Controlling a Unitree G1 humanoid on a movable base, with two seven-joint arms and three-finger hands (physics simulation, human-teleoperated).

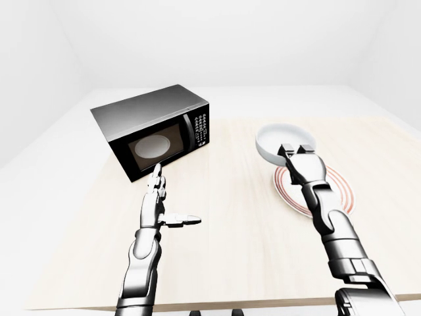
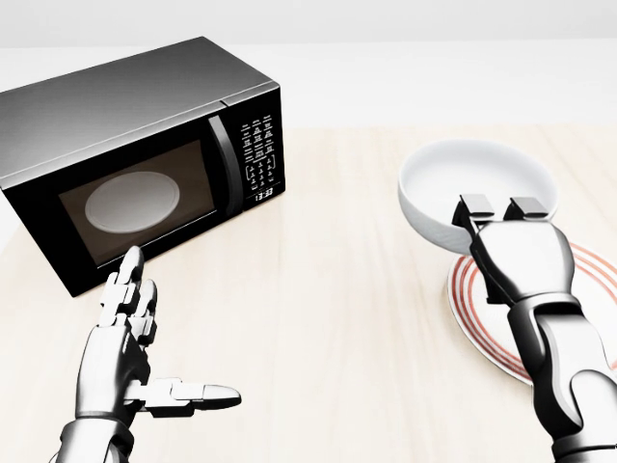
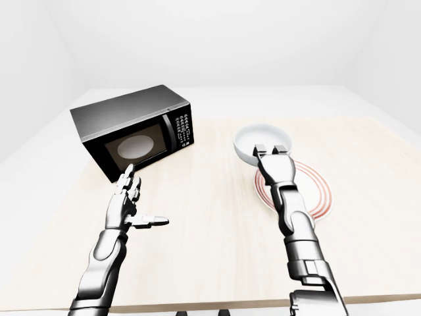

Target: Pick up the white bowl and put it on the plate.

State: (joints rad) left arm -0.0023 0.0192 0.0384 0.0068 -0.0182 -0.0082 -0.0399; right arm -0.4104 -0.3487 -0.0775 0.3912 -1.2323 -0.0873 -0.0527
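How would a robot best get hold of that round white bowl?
By its thin rim, I'd judge, coming from the bottom edge of the head view. The round white bowl is wide, smooth and open-topped, with no handle. The right hand grips just so, fingers hooked over the near rim.

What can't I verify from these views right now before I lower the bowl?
- Right hand thumb under the white bowl: hidden by the hand's back in every view.
- Gap between bowl and plate: no side view to show it.
- Plate's right side in the head view: cut by the edge and the forearm.
- Microwave keypad: too small.
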